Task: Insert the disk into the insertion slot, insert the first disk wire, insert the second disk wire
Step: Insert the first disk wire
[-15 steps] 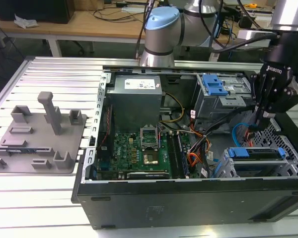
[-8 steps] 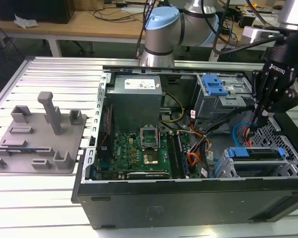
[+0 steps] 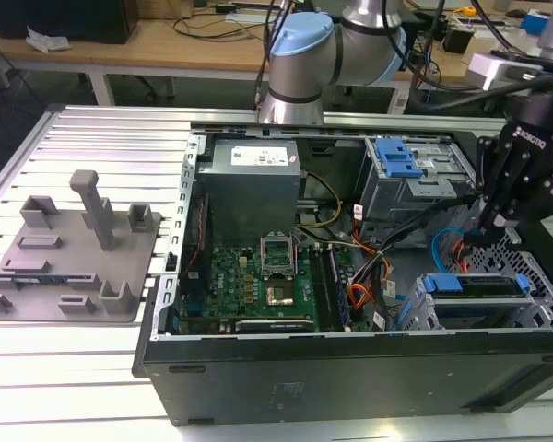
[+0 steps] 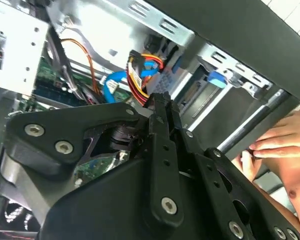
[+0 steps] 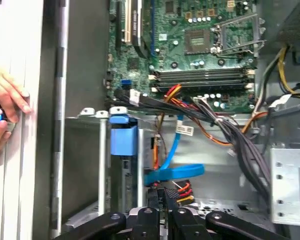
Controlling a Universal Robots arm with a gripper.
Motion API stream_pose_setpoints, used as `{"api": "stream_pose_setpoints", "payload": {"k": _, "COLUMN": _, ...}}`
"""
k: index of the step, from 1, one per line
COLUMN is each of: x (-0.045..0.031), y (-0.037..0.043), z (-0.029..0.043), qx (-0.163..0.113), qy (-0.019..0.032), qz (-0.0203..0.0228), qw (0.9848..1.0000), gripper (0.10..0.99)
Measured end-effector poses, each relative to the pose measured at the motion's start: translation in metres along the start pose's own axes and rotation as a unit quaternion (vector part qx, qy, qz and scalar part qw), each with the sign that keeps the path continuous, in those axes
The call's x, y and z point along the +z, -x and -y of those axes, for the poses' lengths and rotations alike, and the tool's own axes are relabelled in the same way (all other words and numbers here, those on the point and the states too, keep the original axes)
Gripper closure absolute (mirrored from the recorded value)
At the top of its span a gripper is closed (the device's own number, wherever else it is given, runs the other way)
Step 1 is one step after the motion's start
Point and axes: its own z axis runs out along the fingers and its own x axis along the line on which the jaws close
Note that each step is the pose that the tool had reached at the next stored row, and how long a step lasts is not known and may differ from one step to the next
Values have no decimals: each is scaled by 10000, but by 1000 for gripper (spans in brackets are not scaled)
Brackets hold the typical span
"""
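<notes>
Inside the drive cage (image 3: pixel 540 276), at the exterior view's right, the disk (image 3: pixel 470 284) is sitting with its blue frame showing. Near it the tool (image 5: pixel 162 194) is clenching a black plug (image 5: pixel 180 196) trailing red and yellow wires (image 4: pixel 137 76). A blue cable (image 5: pixel 174 172) is lying alongside.

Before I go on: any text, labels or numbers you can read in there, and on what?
Nothing reads clearly enough to quote.
White label on the power supply: print too small.
White lettering on the body of the claw, exterior view: blurred.
White tag on the blue cable: too small.
Markings on the motherboard: too small.
</notes>
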Motion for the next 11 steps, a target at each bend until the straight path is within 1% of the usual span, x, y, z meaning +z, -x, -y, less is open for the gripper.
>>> {"api": "stream_pose_setpoints", "payload": {"k": 1, "x": 7, "y": -38, "z": 24, "qx": -1, "qy": 5, "qz": 0, "qw": 10000, "gripper": 922}}
{"api": "stream_pose_setpoints", "payload": {"k": 3, "x": 14, "y": -89, "z": 70, "qx": -1, "qy": 7, "qz": 1, "qw": 10000, "gripper": 922}}
{"api": "stream_pose_setpoints", "payload": {"k": 4, "x": 17, "y": -103, "z": 77, "qx": -2, "qy": 7, "qz": 7, "qw": 10000, "gripper": 922}}
{"api": "stream_pose_setpoints", "payload": {"k": 6, "x": 26, "y": -130, "z": 78, "qx": -6, "qy": 7, "qz": 69, "qw": 10000, "gripper": 922}}
{"api": "stream_pose_setpoints", "payload": {"k": 7, "x": 30, "y": -143, "z": 78, "qx": -18, "qy": 3, "qz": 210, "qw": 9998, "gripper": 922}}
{"api": "stream_pose_setpoints", "payload": {"k": 8, "x": 32, "y": -153, "z": 78, "qx": -35, "qy": -7, "qz": 390, "qw": 9992, "gripper": 922}}
{"api": "stream_pose_setpoints", "payload": {"k": 9, "x": 35, "y": -165, "z": 78, "qx": -45, "qy": -17, "qz": 508, "qw": 9987, "gripper": 922}}
{"api": "stream_pose_setpoints", "payload": {"k": 10, "x": 38, "y": -177, "z": 79, "qx": -49, "qy": -18, "qz": 552, "qw": 9985, "gripper": 922}}
{"api": "stream_pose_setpoints", "payload": {"k": 11, "x": 38, "y": -179, "z": 79, "qx": -49, "qy": -18, "qz": 553, "qw": 9985, "gripper": 922}}
